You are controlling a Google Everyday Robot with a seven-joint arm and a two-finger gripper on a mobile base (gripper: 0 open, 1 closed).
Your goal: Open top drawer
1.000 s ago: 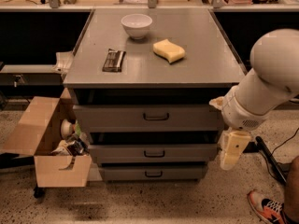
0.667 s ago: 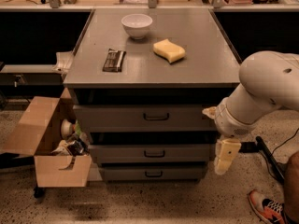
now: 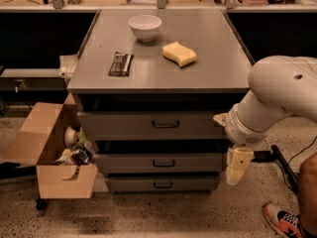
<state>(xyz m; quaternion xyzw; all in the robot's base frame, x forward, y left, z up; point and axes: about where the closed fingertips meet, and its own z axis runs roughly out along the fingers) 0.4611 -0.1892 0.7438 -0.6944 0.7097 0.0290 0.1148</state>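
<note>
The top drawer, the tallest and widest of three flat grey metal fronts, sits under the grey cabinet top; its small dark loop handle is at the centre of the front; a wide dark gap shows above the front, but I judge it fully shut; the task is therefore not begun in effect, with reaching the handle, taking hold and the whole pull left to do. My gripper, a cream-coloured piece at the end of my white arm, hangs pointing down off the cabinet's right front corner; it is lower than the handle, about level with the slimmer middle drawer, and well to the right of the handle; it touches no drawer and holds nothing; how far open it is I cannot tell. To engage, I judge it must rise and travel left across the drawer front. Below the middle drawer is the narrow bottom drawer; neither concerns the task. On the cabinet top stand a white round bowl, a yellow sponge and a dark flat packet; an open brown cardboard box of oddments stands to the cabinet's left.
</note>
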